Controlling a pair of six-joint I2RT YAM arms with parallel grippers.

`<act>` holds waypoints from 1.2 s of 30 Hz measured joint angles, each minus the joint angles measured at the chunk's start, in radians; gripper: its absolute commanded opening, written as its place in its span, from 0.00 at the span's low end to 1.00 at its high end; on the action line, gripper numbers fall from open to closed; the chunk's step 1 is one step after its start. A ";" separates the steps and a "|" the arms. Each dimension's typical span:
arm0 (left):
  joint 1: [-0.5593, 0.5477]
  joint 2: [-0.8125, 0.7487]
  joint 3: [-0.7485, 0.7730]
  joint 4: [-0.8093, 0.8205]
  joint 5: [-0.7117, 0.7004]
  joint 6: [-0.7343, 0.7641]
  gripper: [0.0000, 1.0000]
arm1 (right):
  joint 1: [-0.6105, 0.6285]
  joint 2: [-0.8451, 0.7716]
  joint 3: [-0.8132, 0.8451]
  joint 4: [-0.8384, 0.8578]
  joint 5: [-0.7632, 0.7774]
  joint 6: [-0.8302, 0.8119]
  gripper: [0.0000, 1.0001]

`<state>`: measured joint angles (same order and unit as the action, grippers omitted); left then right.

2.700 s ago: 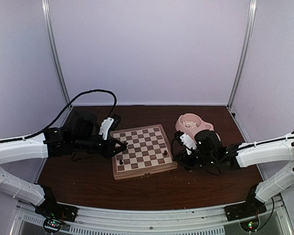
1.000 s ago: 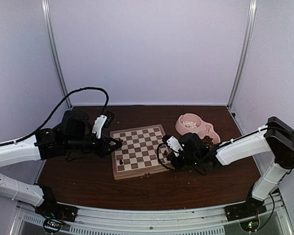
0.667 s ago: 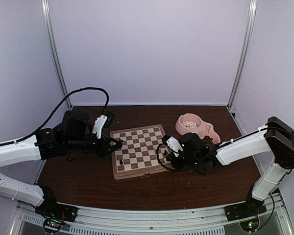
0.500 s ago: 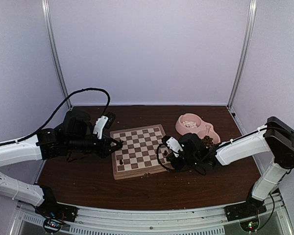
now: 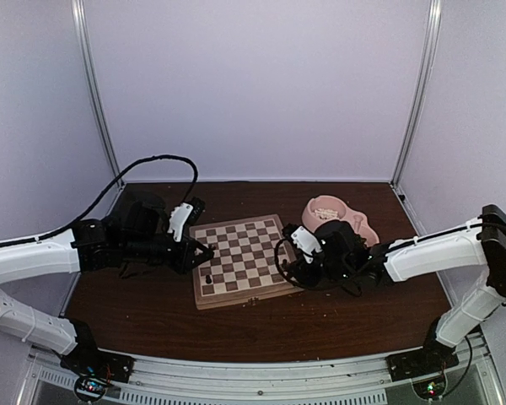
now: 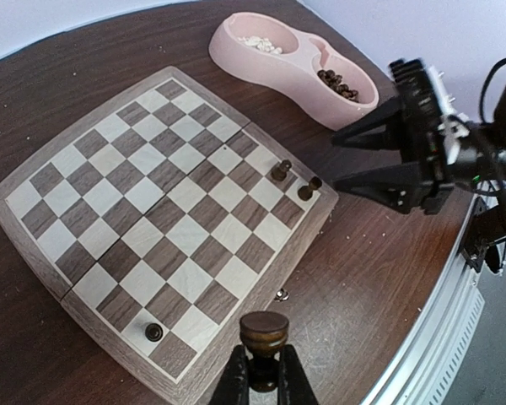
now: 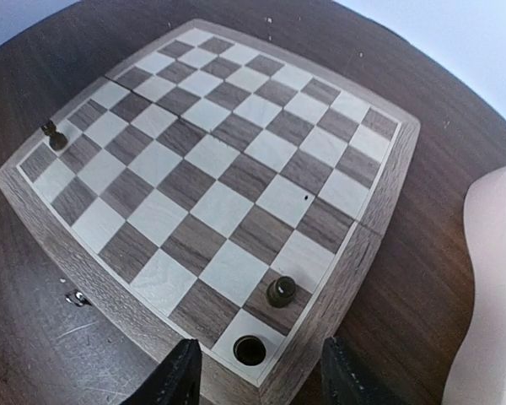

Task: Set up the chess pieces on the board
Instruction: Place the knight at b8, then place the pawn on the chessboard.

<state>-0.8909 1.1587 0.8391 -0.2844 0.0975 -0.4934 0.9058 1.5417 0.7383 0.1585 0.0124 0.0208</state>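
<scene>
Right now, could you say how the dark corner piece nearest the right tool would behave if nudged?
The dark corner piece looks broad and flat on top, so it would probably tip. Its round turned body may then roll off the board.

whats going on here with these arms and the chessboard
A two-armed robot is setting up the board. The left end effector is shut on one dark piece at the board's edge. The right end effector is open above a corner where two pieces sit; a third piece stands near another corner. More pieces sit in the pink bowl.
</scene>
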 measured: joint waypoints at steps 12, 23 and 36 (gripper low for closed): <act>0.000 0.291 0.226 -0.190 0.060 0.027 0.05 | -0.009 -0.084 0.063 0.040 0.002 -0.117 0.50; 0.000 0.470 0.371 -0.288 0.184 0.037 0.05 | 0.005 -0.021 -0.072 0.243 -0.218 -0.182 0.64; 0.000 0.624 0.499 -0.317 0.280 -0.011 0.08 | 0.050 0.023 -0.042 0.280 -0.330 -0.281 0.63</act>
<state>-0.8909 1.7824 1.3380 -0.6018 0.3771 -0.5041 0.9562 1.5650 0.6960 0.4381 -0.3176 -0.2600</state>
